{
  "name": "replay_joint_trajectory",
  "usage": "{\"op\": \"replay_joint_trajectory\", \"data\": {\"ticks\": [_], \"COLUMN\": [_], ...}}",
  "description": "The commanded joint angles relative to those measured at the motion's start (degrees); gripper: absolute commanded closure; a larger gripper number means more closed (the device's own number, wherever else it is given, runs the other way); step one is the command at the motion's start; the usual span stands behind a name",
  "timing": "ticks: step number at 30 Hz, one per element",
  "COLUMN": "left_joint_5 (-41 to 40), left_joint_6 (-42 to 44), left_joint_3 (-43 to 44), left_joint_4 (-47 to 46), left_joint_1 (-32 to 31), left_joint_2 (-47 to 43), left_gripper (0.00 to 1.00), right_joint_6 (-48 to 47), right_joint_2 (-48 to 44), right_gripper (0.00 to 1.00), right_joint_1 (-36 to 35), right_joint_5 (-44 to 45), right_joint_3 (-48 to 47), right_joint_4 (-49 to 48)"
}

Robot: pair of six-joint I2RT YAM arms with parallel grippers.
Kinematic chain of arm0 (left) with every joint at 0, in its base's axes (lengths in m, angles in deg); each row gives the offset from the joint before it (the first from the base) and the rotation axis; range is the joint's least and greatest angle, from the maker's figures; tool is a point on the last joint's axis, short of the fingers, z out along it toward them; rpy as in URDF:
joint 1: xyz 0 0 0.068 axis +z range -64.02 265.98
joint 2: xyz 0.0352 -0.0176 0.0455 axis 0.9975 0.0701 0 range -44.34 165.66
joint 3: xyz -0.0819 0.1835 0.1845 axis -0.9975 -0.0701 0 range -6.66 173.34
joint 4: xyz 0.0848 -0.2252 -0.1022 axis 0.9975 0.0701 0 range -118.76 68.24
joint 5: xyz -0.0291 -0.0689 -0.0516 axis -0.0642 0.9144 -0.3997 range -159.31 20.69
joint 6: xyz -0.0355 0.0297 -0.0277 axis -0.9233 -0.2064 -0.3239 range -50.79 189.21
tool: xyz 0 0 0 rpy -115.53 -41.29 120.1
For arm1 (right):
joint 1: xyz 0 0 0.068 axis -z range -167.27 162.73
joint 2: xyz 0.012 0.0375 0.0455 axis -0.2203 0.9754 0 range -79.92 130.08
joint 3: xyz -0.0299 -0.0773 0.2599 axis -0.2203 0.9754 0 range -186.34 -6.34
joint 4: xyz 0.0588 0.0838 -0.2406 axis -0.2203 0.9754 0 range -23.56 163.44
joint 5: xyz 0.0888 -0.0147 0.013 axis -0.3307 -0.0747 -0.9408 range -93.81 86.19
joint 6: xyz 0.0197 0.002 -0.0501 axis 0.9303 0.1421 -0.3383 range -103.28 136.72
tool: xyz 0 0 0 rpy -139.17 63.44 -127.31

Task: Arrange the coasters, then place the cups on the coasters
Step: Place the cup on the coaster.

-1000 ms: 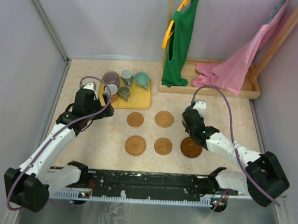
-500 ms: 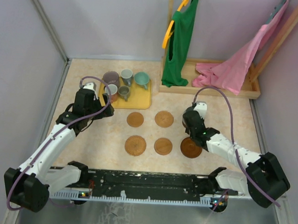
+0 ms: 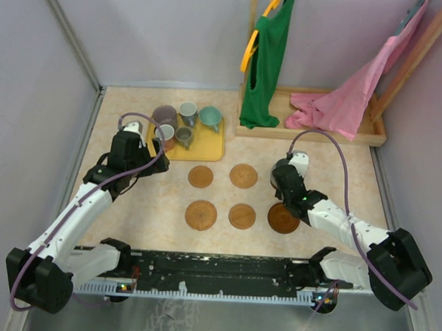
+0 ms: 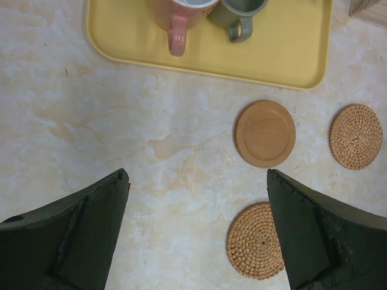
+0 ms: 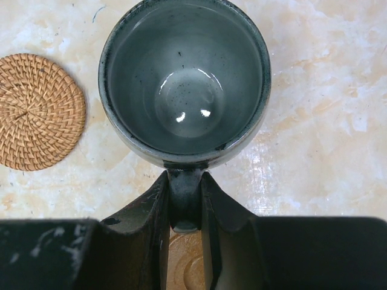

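My right gripper (image 5: 184, 181) is shut on the handle of a grey-blue cup (image 5: 184, 84), which stands upright on a coaster that it mostly hides. A smooth wooden coaster (image 5: 184, 269) shows just below the fingers and a woven coaster (image 5: 39, 112) lies to the left. From above, the right gripper (image 3: 282, 183) hovers just behind the near-right coaster (image 3: 283, 218); four more coasters (image 3: 243, 175) form two rows. Several cups (image 3: 210, 117) stand on the yellow tray (image 3: 211, 149). My left gripper (image 4: 196, 229) is open and holds nothing, above bare table beside a woven coaster (image 4: 257, 240).
A wooden rack base (image 3: 371, 132) at the back right carries a green garment (image 3: 267, 57) and a pink one (image 3: 350, 98) on hangers. Grey walls close in the left, back and right sides. The arms' black mounting rail (image 3: 223, 268) runs along the near edge.
My right gripper, still holding the cup, has drifted slightly right and nearer. The left arm has not moved.
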Motion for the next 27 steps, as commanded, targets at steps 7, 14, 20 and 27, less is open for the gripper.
{"op": "replay_joint_trajectory", "data": {"ticks": [7, 14, 20, 27], "left_joint_5": [0.6, 0.6, 0.5, 0.4], "left_joint_6": [-0.3, -0.3, -0.2, -0.2], "left_joint_3": [0.0, 0.1, 0.2, 0.5], "left_joint_4": [-1.6, -1.7, -1.7, -1.9], "left_joint_1": [0.2, 0.3, 0.3, 0.3], "left_joint_2": [-0.4, -0.2, -0.2, 0.0], "left_gripper": [0.0, 0.0, 0.0, 0.0], "right_joint_6": [2.3, 2.9, 3.5, 4.0], "right_joint_2": [-0.7, -0.1, 0.0, -2.9], "right_gripper": [0.79, 0.71, 0.63, 0.62], "right_joint_1": [0.4, 0.4, 0.4, 0.4], "right_joint_5": [0.9, 0.7, 0.5, 0.8], "right_joint_3": [-0.1, 0.0, 0.0, -1.3], "right_joint_4": [-2.4, -2.2, -1.6, 2.3]}}
